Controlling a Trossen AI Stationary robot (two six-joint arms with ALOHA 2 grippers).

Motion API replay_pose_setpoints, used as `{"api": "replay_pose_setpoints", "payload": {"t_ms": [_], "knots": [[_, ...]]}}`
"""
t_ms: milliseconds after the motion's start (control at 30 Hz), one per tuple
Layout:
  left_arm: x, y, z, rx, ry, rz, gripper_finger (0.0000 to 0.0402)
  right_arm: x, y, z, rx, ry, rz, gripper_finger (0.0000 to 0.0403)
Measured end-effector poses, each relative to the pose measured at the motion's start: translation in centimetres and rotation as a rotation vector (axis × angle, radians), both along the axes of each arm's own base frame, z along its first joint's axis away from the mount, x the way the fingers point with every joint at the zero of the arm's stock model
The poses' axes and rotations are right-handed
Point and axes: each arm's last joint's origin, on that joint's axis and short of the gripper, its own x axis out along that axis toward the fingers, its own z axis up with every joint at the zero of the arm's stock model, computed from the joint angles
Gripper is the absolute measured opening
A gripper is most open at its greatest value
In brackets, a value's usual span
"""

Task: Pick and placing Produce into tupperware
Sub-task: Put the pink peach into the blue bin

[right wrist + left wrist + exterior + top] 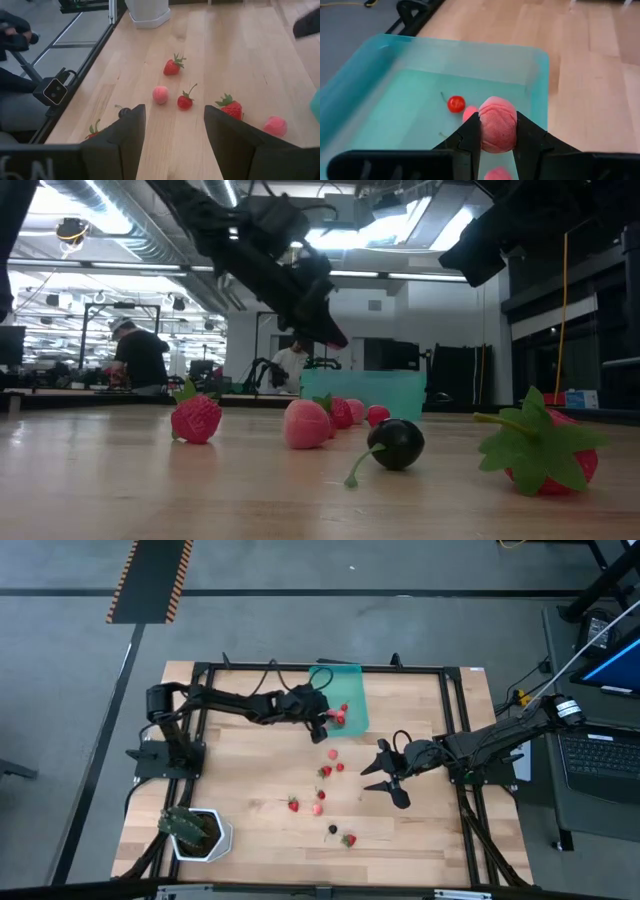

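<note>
With the left claw clamped on a pink fruit above the teal tupperware at the counter's 12 o'clock, it does best to lower before releasing, while the right claw waits half open at 3 o'clock.

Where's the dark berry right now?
In the high view, the dark berry lies on the table's near half, right of centre, just left of a strawberry and nearer the open right gripper.

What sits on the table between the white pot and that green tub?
In the high view, loose fruits lie scattered on bare wood between the pot and the tub.
</note>
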Motion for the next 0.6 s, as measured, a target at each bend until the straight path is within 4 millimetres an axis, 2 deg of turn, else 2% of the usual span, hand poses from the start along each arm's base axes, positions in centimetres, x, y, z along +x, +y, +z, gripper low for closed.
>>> {"api": "replay_pose_setpoints", "payload": {"t_ms": [200, 600], "knots": [[1.4, 1.1, -0.2, -0.013, 0.075, 0.012, 0.0075, 0.3, 0.1, -0.7, 0.015, 0.034, -0.011, 0.0204], [0.3, 2.3, -0.8, -0.068, 0.182, 0.062, 0.0074, 1.6, 0.4, -2.6, -0.004, 0.084, -0.01, 0.0204]]}}
